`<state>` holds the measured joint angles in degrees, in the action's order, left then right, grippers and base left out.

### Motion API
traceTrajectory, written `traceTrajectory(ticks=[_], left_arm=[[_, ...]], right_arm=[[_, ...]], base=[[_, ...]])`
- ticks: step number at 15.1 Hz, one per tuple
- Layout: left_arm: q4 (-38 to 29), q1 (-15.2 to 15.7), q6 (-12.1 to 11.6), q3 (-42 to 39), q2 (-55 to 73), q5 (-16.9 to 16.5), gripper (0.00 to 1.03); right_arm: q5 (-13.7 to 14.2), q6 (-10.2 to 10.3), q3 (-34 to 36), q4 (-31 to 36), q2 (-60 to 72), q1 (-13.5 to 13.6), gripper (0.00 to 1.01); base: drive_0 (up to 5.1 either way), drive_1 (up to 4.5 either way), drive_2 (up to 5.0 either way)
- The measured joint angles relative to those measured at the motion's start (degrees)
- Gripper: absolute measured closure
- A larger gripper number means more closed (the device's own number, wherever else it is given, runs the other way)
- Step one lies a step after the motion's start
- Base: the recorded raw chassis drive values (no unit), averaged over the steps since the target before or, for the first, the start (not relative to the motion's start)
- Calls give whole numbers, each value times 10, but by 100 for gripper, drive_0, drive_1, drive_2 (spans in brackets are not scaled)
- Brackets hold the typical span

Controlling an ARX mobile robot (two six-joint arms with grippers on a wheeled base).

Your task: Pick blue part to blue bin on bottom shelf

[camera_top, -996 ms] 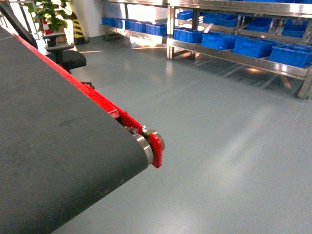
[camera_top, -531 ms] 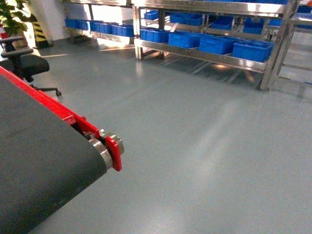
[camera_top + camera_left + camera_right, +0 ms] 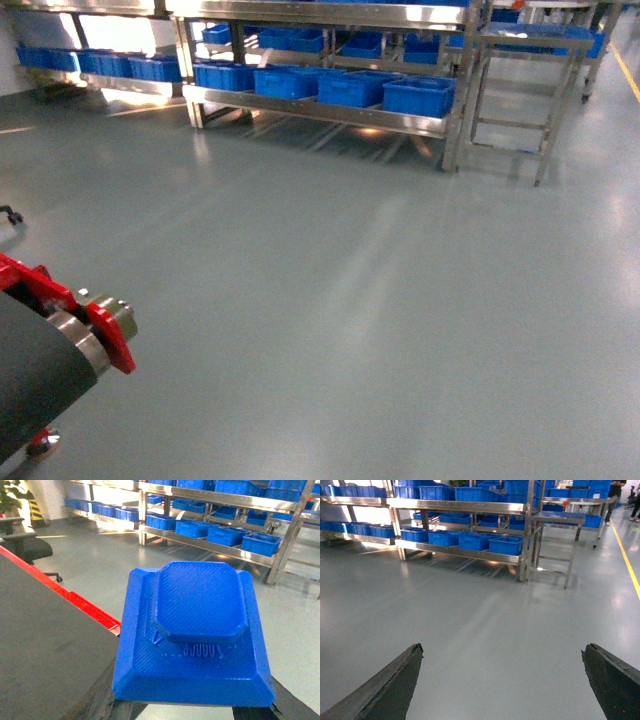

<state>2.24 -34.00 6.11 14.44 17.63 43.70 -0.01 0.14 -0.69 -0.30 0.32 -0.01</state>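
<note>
In the left wrist view a blue part, a square stepped block with a raised octagonal top, fills the middle. My left gripper is shut on it, one dark finger showing under each lower corner. The bottom shelf is a long steel rack level across the grey floor, carrying a row of blue bins. The same bottom shelf and blue bins appear far ahead in the right wrist view. There my right gripper stands open over bare floor, holding nothing. Neither gripper shows in the head view.
The conveyor belt end with its red side plate sits at the lower left. A small steel table stands just right of the rack. An office chair is beyond the belt. A yellow floor line runs along the right.
The head view has swung to the right: the conveyor has slid to the lower left corner, and the rack with blue bins now sits at the top centre.
</note>
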Motion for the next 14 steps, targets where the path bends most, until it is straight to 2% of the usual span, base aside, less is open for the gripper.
traceTrajectory(ticks=[14], left_arm=[[0,0,0,0,0,0,60]], right_arm=[[0,0,0,0,0,0,3]], base=[[-162,-162,-162]])
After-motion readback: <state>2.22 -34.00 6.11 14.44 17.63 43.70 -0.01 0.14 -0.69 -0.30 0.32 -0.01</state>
